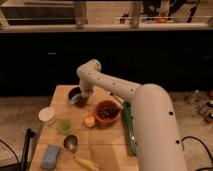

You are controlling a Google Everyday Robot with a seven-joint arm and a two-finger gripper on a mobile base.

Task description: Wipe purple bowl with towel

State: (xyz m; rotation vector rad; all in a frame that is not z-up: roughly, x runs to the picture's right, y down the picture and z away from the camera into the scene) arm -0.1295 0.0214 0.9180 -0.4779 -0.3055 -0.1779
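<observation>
The purple bowl point(76, 97) is small, round and dark, and sits at the back left of the wooden table point(107, 145). My gripper point(85, 94) reaches down from the white arm's bend point(90, 71) to the bowl's right rim, at or just over its opening. I cannot make out a towel at the gripper. A folded blue-grey cloth point(50, 156) lies at the front left corner of the table, far from the gripper.
An orange-red bowl point(106, 111) with dark contents sits right of the purple bowl. An orange fruit point(89, 121), a green cup point(64, 126), a white round container point(47, 115), a metal cup point(70, 143) and a banana point(86, 163) are nearby. A green tray point(128, 131) lies on the right.
</observation>
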